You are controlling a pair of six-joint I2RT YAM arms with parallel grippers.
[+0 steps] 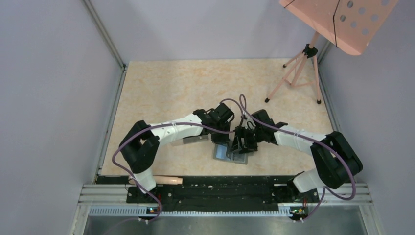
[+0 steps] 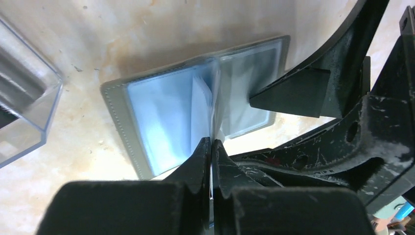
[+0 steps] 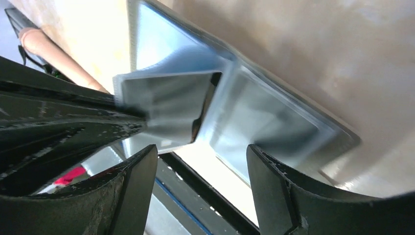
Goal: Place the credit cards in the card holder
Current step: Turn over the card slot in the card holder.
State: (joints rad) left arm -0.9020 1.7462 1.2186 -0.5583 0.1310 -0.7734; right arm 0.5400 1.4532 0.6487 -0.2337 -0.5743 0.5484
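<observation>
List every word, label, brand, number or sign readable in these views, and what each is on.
None can be read. The open card holder shows only plain blue-gray sleeves, blurred in places; the clear box shows no label.

One card holder (image 2: pixel 156 122), one clear box (image 2: pixel 24 98), two pincers: left pincer (image 2: pixel 211 142), right pincer (image 3: pixel 200 152).

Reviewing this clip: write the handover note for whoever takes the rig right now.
Left gripper: shut on a thin clear inner sleeve of the flat gray bifold card holder, holding it raised.
Right gripper: open, empty, above the holder.
Holder lies open, a clear plastic rectangular box beside it.
Done: unclear; no black credit card shows.
Left: slide cards into sleeves.
</observation>
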